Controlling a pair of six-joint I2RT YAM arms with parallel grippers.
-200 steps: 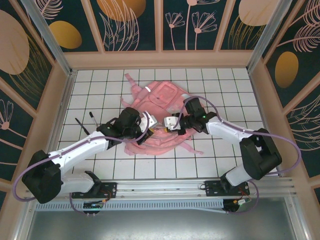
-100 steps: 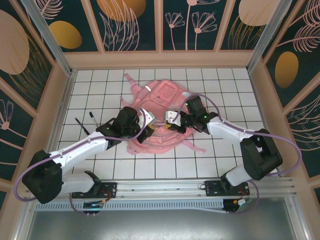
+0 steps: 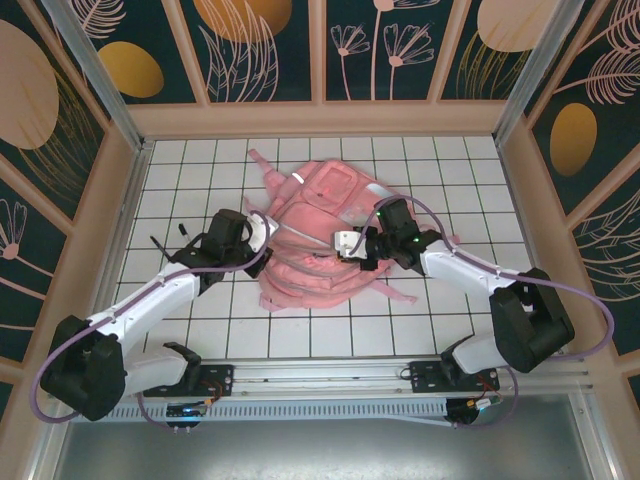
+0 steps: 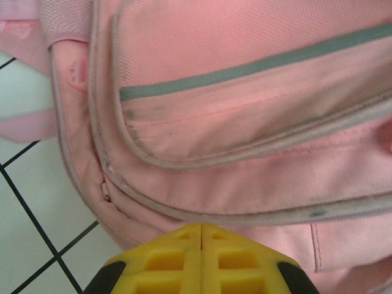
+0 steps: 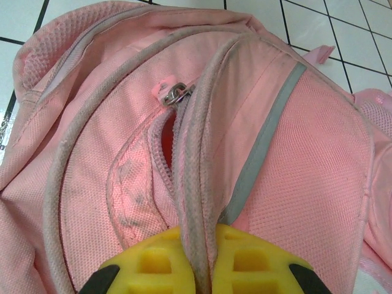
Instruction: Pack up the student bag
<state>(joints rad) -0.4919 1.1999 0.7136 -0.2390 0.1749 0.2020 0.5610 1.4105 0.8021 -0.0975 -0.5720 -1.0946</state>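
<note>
A white table top with a black grid of lines (image 3: pixel 200 330) sat inside a low wooden frame. A large, soft pink fabric student bag (image 3: pixel 310 280) lay flat near the middle of the table, its straps trailing towards the far edge and out towards the right edge.

The left gripper (image 3: pixel 265 232) was at the bag's left side. In the left wrist view its yellow fingers were pressed flat together with nothing between them (image 4: pixel 201 242). They were just short of the student bag (image 4: pixel 245 122) and its grey-piped pocket seams, with a pale grey reflective strip (image 4: pixel 245 67) running across the fabric above.

The right gripper (image 3: pixel 342 245) was over the bag's right half. In the right wrist view it was clamped (image 5: pixel 197 245) on a thick grey-piped edge of the student bag (image 5: pixel 306 184), beside a partly open zip. A small metal zip pull (image 5: pixel 176 93) lay at the far end of that opening, and the reflective strip (image 5: pixel 263 147) ran alongside.

Two thin dark pen-like sticks (image 3: pixel 165 250) lay on the table near its left edge, well apart from the bag.
</note>
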